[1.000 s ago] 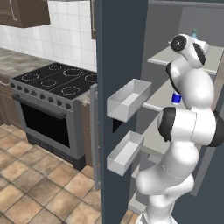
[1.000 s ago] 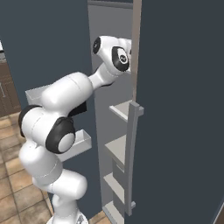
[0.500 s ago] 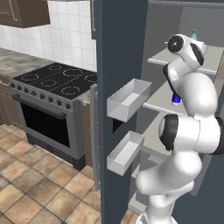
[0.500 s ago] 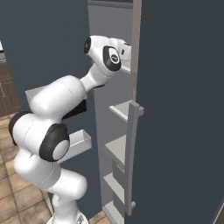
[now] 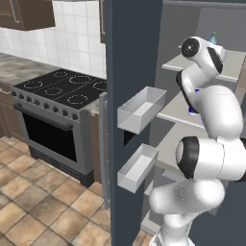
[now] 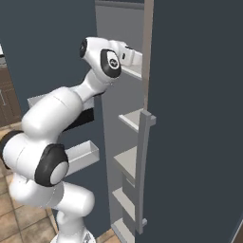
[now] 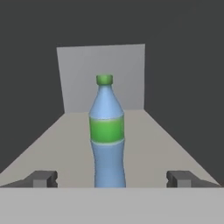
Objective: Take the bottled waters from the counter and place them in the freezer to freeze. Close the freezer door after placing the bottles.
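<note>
**Bottle on upper freezer shelf, jaws apart**

The freezer (image 5: 192, 19) stands with its freezer door (image 5: 134, 57) swung open. The taller bottle (image 7: 107, 135) stands upright on an upper shelf (image 7: 148, 144), centred between the fingertips (image 7: 41, 178) but not touching either. The gripper (image 7: 111, 179) jaws are spread wide. A second bottle's blue cap (image 5: 197, 90) shows on the shelf below. Both door bins (image 5: 141, 109) hold nothing.
</note>
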Tool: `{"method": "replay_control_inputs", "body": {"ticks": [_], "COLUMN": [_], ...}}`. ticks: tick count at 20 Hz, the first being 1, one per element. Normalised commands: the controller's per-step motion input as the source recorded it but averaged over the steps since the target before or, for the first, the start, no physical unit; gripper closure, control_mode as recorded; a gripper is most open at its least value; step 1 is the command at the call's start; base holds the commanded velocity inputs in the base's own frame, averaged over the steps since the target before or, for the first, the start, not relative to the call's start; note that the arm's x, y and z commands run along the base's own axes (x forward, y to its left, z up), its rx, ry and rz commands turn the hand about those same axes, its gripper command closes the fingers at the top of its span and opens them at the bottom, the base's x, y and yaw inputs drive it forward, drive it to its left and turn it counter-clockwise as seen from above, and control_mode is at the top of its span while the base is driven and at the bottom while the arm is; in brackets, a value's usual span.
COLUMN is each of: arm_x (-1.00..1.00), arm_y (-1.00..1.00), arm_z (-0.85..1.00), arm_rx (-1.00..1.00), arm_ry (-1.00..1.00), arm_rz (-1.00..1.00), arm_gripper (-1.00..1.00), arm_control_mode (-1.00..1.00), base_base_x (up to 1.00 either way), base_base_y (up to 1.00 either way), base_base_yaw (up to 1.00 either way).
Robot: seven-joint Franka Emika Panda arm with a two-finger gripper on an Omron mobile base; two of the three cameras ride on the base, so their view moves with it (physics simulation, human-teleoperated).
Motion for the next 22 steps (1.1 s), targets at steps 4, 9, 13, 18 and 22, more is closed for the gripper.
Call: {"method": "replay_control_inputs", "body": {"ticks": [4,9,13,18,22], "arm_x": [-0.47,-0.59,-0.73,-0.91,-1.00], "arm_y": [0.32,0.41,0.38,0.08,0.02], "arm_z": [0.04,0.05,0.05,0.01,0.00], "arm_rx": [0.07,0.10,0.11,0.15,0.18], "arm_ry": [0.00,0.00,0.00,0.00,0.00], "arm_rz": [0.00,0.00,0.00,0.06,0.22], "arm_gripper": [-1.00,-1.00,-1.00,-1.00,-1.00], "arm_control_mode": [-1.00,-1.00,-1.00,-1.00,-1.00], "base_base_x": [0.00,0.00,0.00,0.00,0.00], "base_base_y": [0.00,0.00,0.00,0.00,0.00], "base_base_yaw": [0.00,0.00,0.00,0.00,0.00]}}
